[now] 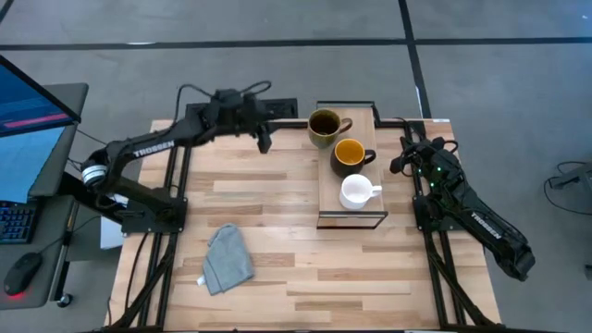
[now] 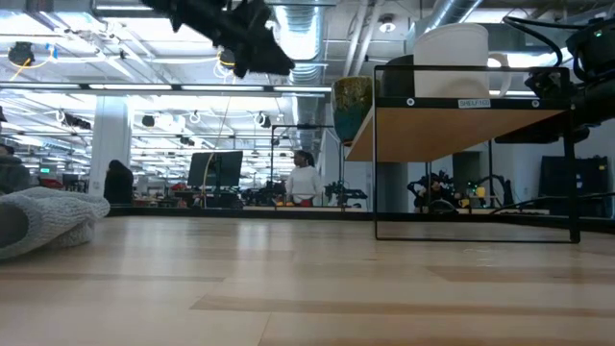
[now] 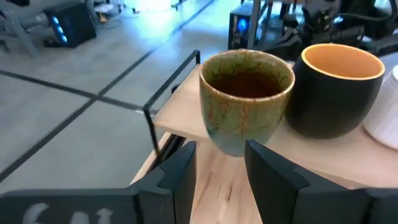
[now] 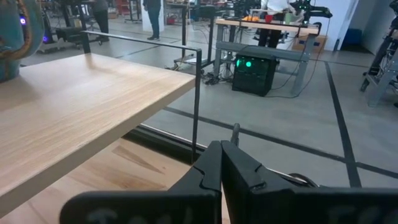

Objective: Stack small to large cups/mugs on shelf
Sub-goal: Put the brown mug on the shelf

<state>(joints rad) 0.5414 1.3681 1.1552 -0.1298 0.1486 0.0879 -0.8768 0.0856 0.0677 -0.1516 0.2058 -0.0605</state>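
Observation:
Three mugs stand in a row on the raised wooden shelf (image 1: 326,185): the olive-brown mug (image 1: 324,127) at the far end, the dark mug with yellow-orange inside (image 1: 350,155) in the middle, the small white mug (image 1: 356,191) at the near end. My left gripper (image 1: 265,141) hovers left of the olive-brown mug (image 3: 246,99), fingers open, touching nothing. My right gripper (image 1: 400,164) is shut and empty beside the shelf's right side; in the right wrist view (image 4: 221,163) the fingers meet.
A crumpled grey cloth (image 1: 228,259) lies on the tabletop at the near left. The shelf's dark frame (image 2: 476,229) stands on the table's right half. A monitor and keyboard (image 1: 23,139) stand beyond the table's left edge.

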